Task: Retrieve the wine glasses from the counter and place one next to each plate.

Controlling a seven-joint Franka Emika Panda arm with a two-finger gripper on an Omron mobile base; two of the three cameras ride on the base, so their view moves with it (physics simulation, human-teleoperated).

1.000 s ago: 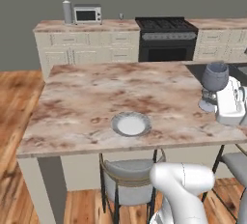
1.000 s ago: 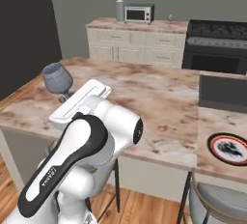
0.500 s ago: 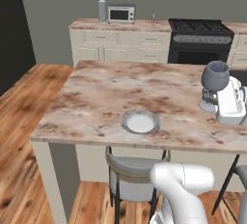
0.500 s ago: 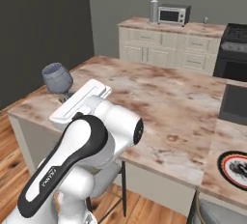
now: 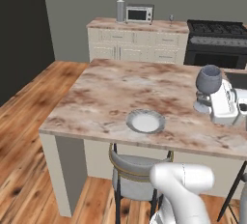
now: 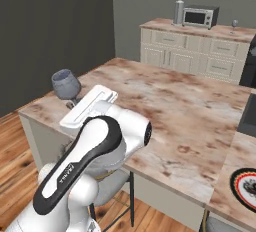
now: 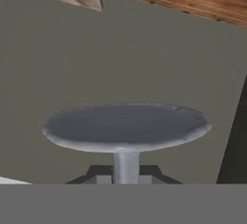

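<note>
A white robot arm's tool (image 7: 126, 174) is closed narrowly on the thin stem of a grey-blue wine glass (image 5: 208, 79), holding it upright above the marbled island top (image 5: 111, 97), near its front edge. A small pale plate (image 5: 145, 121) lies flat on the island just left of the held glass, and a second plate (image 6: 245, 182) with a black rim and red ring sits farther right. A second wine glass (image 5: 171, 19) stands on the far bench (image 5: 159, 25), right of the microwave (image 5: 139, 14).
</note>
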